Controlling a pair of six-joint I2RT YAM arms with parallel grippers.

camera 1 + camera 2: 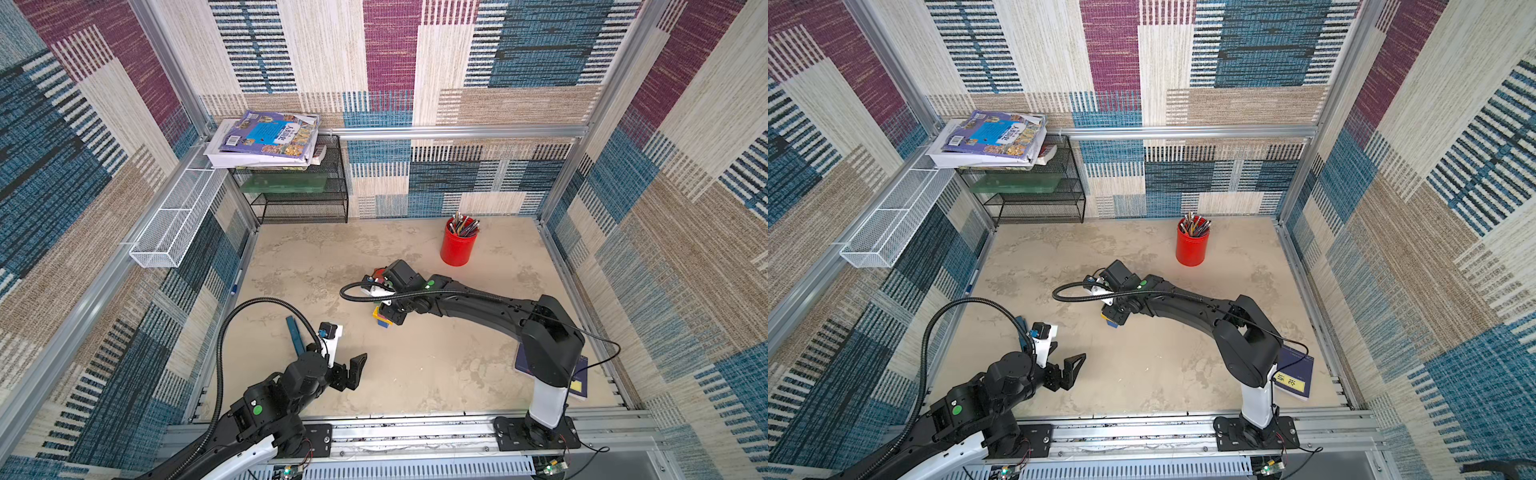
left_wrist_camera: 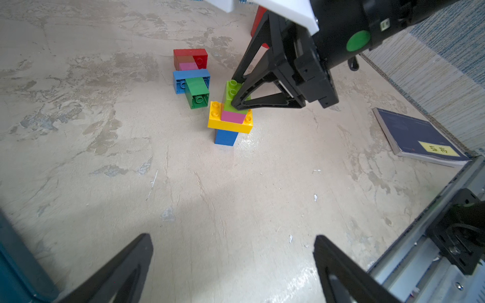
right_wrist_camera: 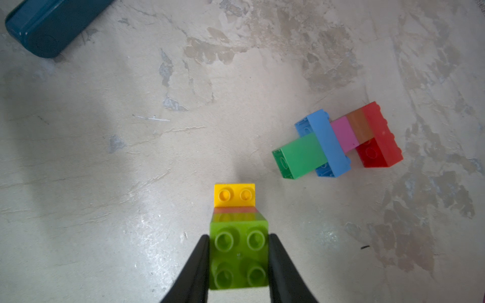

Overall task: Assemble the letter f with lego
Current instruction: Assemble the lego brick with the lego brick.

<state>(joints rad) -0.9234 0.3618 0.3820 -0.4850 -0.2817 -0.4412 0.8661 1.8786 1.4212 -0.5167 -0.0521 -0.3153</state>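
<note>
Lego sat in two lots on the mottled table [image 2: 105, 183]. One was an upright stack [image 2: 230, 118]: a blue brick [image 2: 225, 137] at the foot, a wide yellow brick [image 2: 228, 126] across it, a pink brick [image 2: 232, 117] above, and a lime brick [image 3: 238, 262] on top. The right gripper [image 2: 235, 92] was clenched on that lime brick, one finger flat against each side. Whether the brick was pressed fully home on the pink one could not be told.

The other lot was a joined piece [image 3: 337, 141] lying on its side, near the stack but not touching it. In the right wrist view it lay up and to the right of the clamped brick. Its long axis slanted from a green end at lower left, through a blue crossbar, pink and orange, to a red end at upper right. That put the axis closer to the line along which the fingers closed than across it. A grasp over its narrow width would therefore probably call for a turn of the wrist.

The left gripper [image 1: 353, 368] gaped empty, low in a top view and well apart from both lots, so the right arm was plainly the nearer
</note>
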